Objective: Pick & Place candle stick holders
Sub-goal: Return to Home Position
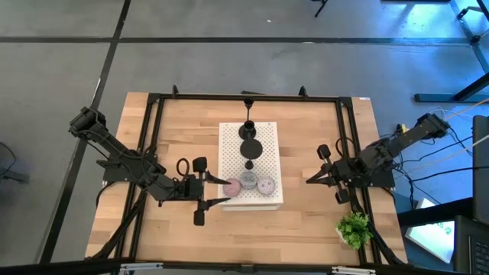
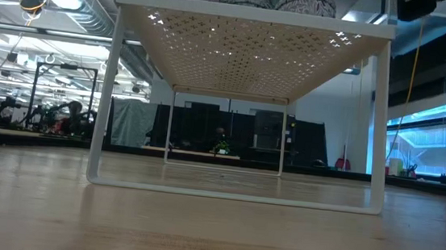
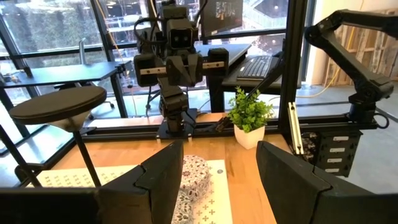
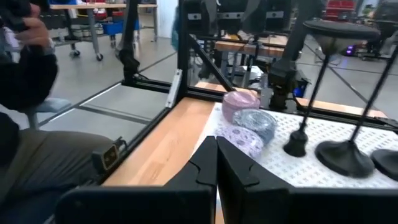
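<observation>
Three black candle stick holders (image 1: 248,145) stand in a row on the white perforated board (image 1: 267,145), which the low view shows as a raised shelf on legs (image 2: 251,30). Pink (image 1: 231,186), grey (image 1: 248,182) and lavender (image 1: 266,185) pucks sit along the board's near edge. My left gripper (image 1: 220,192) is open at the board's near left corner, beside the pink puck. A patterned puck (image 3: 191,177) shows between its fingers in the left wrist view. My right gripper (image 1: 312,179) is shut and empty, right of the board. Its wrist view shows the pucks (image 4: 249,121) and the holders' bases (image 4: 339,155). My left gripper's open fingers come level from the table's left and reach the pink puck's left side (image 1: 227,186). I cannot tell whether a fingertip touches it. The puck rests flat on the board.
A small green plant in a white pot (image 1: 354,229) stands at the table's near right corner. A black frame (image 1: 153,137) runs around the wooden table top. A seated person (image 4: 25,68) shows beyond the table in the right wrist view.
</observation>
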### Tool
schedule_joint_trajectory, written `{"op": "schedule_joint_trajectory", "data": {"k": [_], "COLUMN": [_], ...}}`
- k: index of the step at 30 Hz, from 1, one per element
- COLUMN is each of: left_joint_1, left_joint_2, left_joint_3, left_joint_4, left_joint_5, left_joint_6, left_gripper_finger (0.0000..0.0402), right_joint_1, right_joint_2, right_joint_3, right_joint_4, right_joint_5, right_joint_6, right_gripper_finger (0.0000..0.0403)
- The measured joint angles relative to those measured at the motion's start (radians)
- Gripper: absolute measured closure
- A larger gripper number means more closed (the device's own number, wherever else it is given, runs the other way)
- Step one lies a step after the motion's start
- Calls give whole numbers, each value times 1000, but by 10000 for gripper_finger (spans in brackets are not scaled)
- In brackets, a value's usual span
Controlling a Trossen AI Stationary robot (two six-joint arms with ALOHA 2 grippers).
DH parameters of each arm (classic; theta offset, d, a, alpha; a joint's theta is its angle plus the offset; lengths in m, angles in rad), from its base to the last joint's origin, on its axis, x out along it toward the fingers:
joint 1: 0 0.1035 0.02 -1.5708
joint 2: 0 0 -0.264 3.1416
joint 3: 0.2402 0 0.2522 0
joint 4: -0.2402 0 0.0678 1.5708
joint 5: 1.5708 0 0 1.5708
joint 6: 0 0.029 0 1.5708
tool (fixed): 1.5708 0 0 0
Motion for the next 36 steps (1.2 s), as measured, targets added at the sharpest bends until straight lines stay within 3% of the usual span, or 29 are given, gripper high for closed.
{"op": "schedule_joint_trajectory", "data": {"k": [7, 16, 27, 36], "left_joint_1": [7, 8, 9, 9], "left_joint_2": [0, 0, 1, 1], "left_joint_3": [0, 0, 0, 0], "left_joint_4": [0, 0, 0, 0], "left_joint_5": [0, 0, 0, 0], "left_joint_6": [0, 0, 1, 9], "left_gripper_finger": [201, 201, 201, 201], "right_joint_1": [-35, -91, -142, -243], "right_joint_2": [-52, -120, -132, -179], "right_joint_3": [-50, -91, -130, -184], "right_joint_4": [4, 15, 17, 73], "right_joint_5": [32, -108, -120, -281], "right_joint_6": [5, 5, 4, -3], "right_gripper_finger": [402, 402, 402, 402]}}
